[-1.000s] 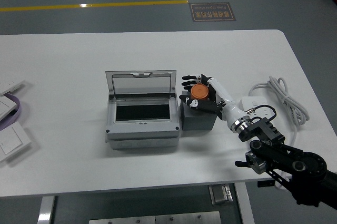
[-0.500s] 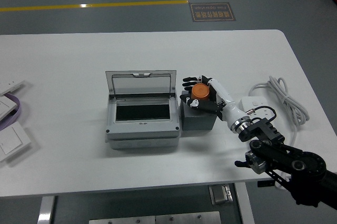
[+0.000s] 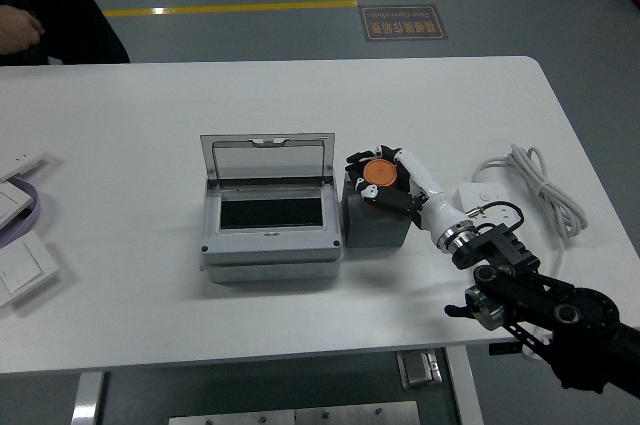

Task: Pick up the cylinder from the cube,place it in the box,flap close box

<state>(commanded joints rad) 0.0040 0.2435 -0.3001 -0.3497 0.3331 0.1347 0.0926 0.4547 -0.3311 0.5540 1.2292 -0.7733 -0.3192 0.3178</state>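
Note:
An orange cylinder [image 3: 378, 173] stands on a dark grey cube [image 3: 376, 220] at the table's middle. My right hand [image 3: 385, 177] comes in from the lower right and its fingers are curled around the cylinder, which still looks to rest on the cube. A grey box [image 3: 268, 215] sits just left of the cube, its clear lid [image 3: 266, 162] standing open at the back and its dark inside showing. My left hand is out of view.
A white coiled cable [image 3: 535, 190] lies at the right of the table [image 3: 300, 105]. White switch plates [image 3: 22, 265] and a purple strip lie at the left edge. A person in dark clothes [image 3: 50, 5] stands at the far left corner.
A person has come into view at the top left. My right hand's fingers have closed a little tighter around the cylinder; the cylinder, cube and box have not moved.

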